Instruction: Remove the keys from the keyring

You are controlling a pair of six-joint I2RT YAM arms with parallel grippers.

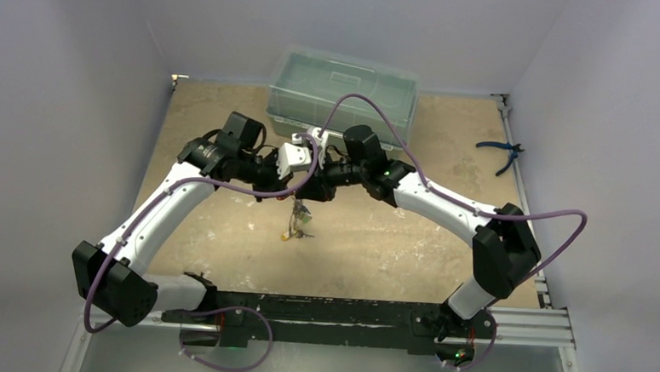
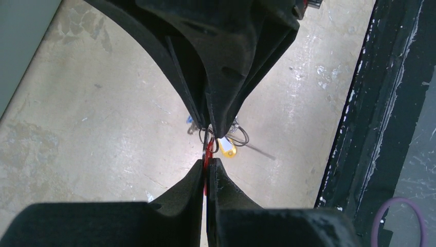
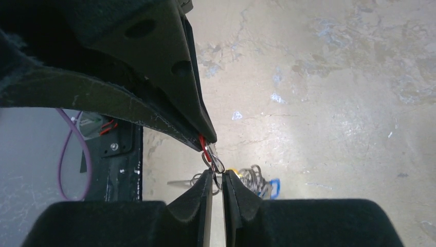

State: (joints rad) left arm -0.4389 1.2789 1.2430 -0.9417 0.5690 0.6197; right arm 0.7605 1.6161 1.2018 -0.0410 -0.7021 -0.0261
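The table (image 1: 221,240) is closed in by pale walls (image 1: 58,95) on the left, back and right, with a metal rail (image 1: 524,320) along its near edge. One clear lidded bin (image 1: 344,89) sits against the back edge at the middle. One pair of blue-handled pliers (image 1: 501,152) lies hard by the right edge. Wide bare stretches lie to the left and right of centre and in front of the bin. The surface is beige, scuffed and blotched with pale patches.

Two arms meet above the middle of the table, tips nearly touching. The left gripper (image 2: 207,163) has its jaws pressed together on a red tag (image 2: 207,154). The right gripper (image 3: 218,177) has its jaws a sliver apart, with the thin wire keyring (image 3: 216,163) between them, not yet gripped.

The keys (image 1: 297,220) hang in one bunch just below both tips, over the table centre. I count one yellow tag (image 2: 226,148), one blue tag (image 3: 273,187), the one red, and several wire loops too tangled to number.
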